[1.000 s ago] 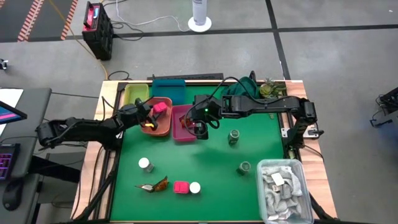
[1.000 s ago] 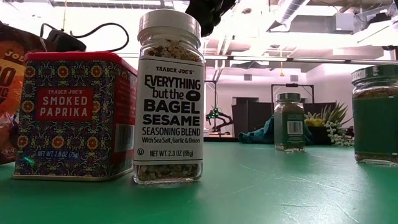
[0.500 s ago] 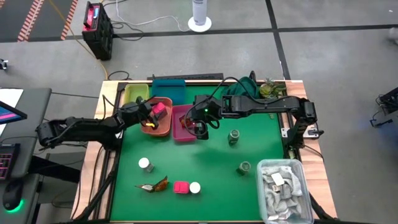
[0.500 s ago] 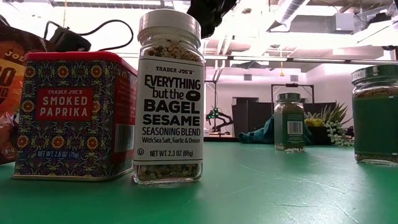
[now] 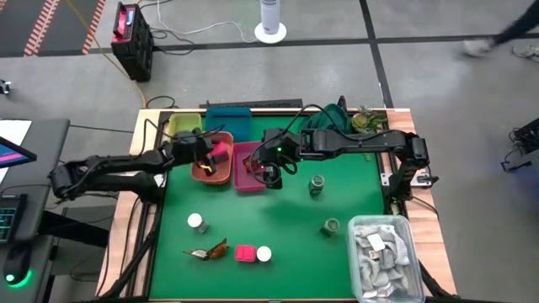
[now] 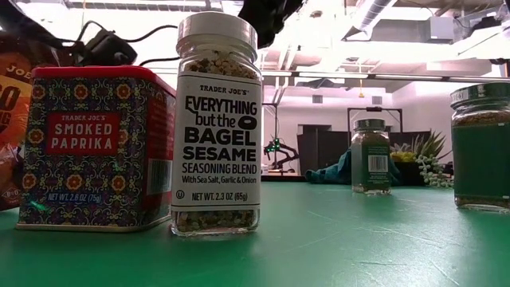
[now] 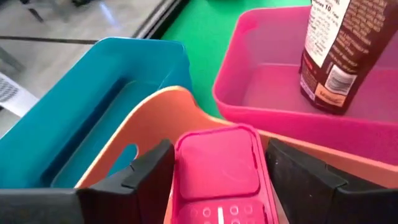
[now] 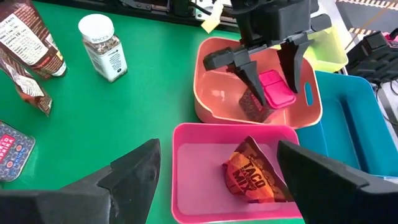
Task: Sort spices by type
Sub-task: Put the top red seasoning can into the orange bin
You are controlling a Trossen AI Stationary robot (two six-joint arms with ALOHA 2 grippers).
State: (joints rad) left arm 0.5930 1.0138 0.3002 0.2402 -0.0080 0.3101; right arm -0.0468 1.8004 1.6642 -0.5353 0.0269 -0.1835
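From above, we note the left gripper [image 5: 210,153] over the orange bin [image 5: 205,172], fingers closing around a pink tin [image 5: 219,152]. The left wrist view shows the pink tin [image 7: 217,171], rounded and glossy. In the right wrist view, the right gripper [image 8: 217,180] stands spread over the taco sachet [image 8: 254,177] in the pink bin [image 8: 186,180].

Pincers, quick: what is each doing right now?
Left pincer: closing on the pink tin, over the orange bin.
Right pincer: open, empty, above the pink bin.
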